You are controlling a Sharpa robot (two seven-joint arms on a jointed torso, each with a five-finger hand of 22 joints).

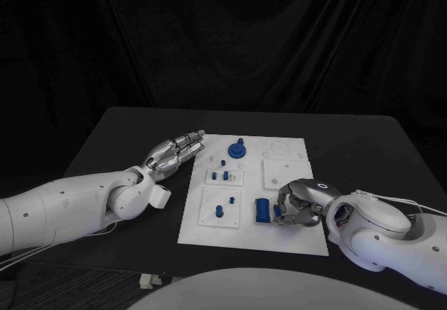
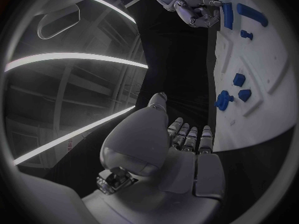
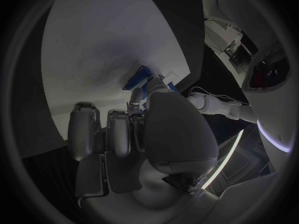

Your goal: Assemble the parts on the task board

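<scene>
While left robot hand (image 1: 175,154) hovers flat — right robot hand (image 1: 296,205) touches blue block (image 1: 263,210).

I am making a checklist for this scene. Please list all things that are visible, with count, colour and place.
table: one, black, under everything.
task board: one, white, in the middle of the table.
round part: one, blue, at the board's far end.
small parts: several, blue, in the raised panels on the board's left side; exact count unclear.
long part: one, blue, near the board's front, at the right robot hand's fingers; whether it is held, I cannot tell.
left robot hand: one, silver, fingers straight, holding nothing, at the board's left edge.
right robot hand: one, silver, fingers curled, over the board's near right part.
</scene>
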